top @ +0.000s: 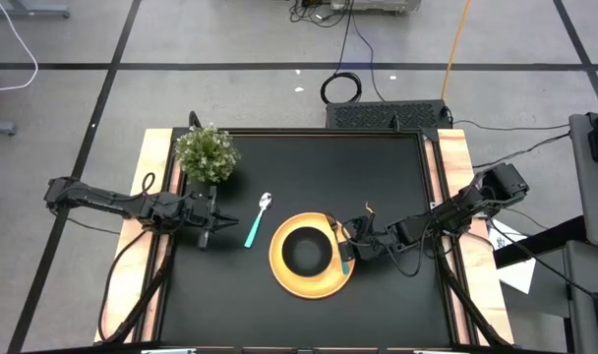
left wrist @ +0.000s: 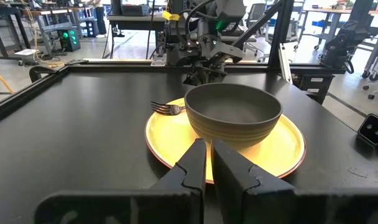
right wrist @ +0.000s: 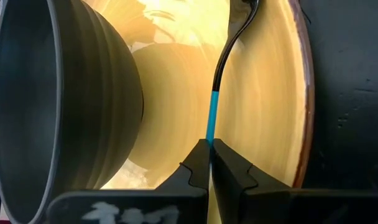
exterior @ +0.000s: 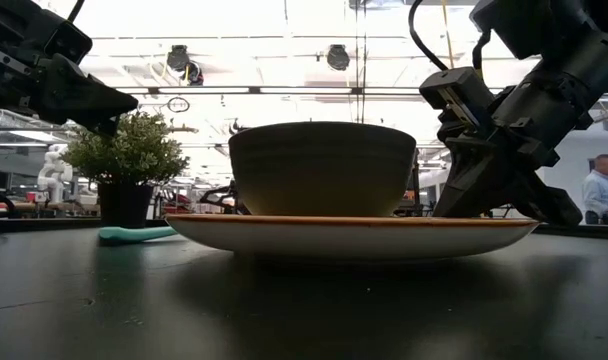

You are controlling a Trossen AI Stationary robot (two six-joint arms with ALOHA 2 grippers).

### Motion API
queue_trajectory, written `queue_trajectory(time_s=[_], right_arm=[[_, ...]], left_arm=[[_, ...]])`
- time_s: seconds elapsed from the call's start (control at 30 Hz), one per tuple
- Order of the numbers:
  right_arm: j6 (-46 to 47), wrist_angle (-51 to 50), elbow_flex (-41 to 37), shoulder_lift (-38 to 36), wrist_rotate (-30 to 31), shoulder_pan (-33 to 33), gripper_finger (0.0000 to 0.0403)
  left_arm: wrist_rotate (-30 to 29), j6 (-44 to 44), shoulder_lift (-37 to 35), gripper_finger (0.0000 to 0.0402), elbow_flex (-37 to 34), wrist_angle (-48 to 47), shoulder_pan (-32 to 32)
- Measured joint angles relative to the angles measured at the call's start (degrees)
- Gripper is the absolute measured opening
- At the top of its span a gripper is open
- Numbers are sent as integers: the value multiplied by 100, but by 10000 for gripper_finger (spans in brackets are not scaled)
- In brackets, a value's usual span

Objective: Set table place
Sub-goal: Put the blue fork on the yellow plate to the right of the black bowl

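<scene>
While right gripper [top: 346, 258] pinches fork [right wrist: 221, 68] | handle runs top-to-bottom over plate's [top: 282, 278] right rim (frame centre) | left gripper [top: 207, 234] pressed together, empty

- Left arm [top: 112, 203]: dark, segmented links, matte black housings; black cables loop off its outer end and trail down behind the gripper.
- Left gripper [top: 212, 215]: two black fingers [left wrist: 192, 163], angular, moulded, each narrowing to a flat-faced tip; wide black crossbar behind them.
- Right arm [top: 456, 208]: same dark build, boxy black joint block at the far end; thin black cables arc alongside, one with a small yellow-orange tag just behind the gripper.
- Right gripper [top: 346, 258]: matching black wedge fingers [right wrist: 229, 171]; the crossbar behind them carries faint pale marking, unreadable.
</scene>
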Motion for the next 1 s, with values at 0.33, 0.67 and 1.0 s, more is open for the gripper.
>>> queue_trajectory(time_s=[0.33,0.67,1.0], right_arm=[[-187,0,0,2,-4,0,0],[-359,-20,-7,2,-174,-6,0],[-401,-53,-4,2,-317,-78,0]], left_arm=[[0,0,0,31,0,0,-2],[0,0,-1,31,0,2,0],[0,0,0,31,0,2,-2]])
